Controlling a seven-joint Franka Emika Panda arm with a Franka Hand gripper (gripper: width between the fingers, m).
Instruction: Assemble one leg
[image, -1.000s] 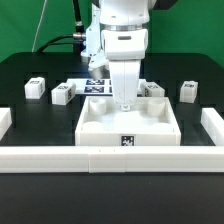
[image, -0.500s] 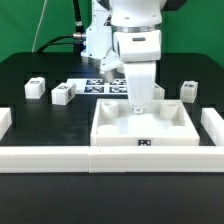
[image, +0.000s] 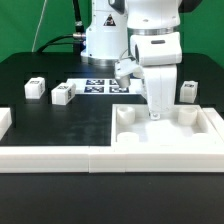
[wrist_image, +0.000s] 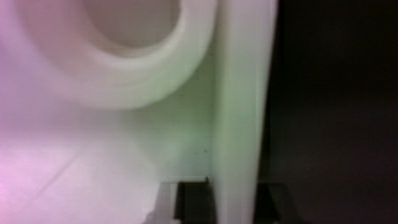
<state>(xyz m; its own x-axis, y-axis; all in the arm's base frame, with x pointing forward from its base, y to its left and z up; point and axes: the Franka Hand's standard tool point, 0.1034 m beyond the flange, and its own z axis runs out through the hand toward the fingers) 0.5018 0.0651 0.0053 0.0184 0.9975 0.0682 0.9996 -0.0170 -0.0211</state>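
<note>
**Exterior view:** The gripper (image: 156, 114) reached down inside the white tray (image: 135, 143), which sat on the black worktop (image: 45, 125) toward the exterior view's right. The tray looked to be resting against the white rail (image: 50, 158) along the worktop's near edge. The jaws were nearly shut, and they gripped the tray's wall. The leg (image: 188, 91) stood untouched just beyond the tray's far wall. A second leg (image: 62, 95) and a third leg (image: 35, 88) stood well apart from it toward the opposite side edge, and the marker board (image: 100, 86) lay between the two groups.

**Wrist view:** Close and blurred, the picture showed one round corner hole (wrist_image: 134, 30) of the tray, a raised wall beside it and dark worktop beyond. The fingertips were too smeared to read.

The step in hand appeared to be settling the tray in place, with no leg yet fetched. The next move would call for letting go of the tray, rising clear of its walls and crossing to a leg. The arm would then need to grasp the leg upright and line it up squarely over a corner hole.
</note>
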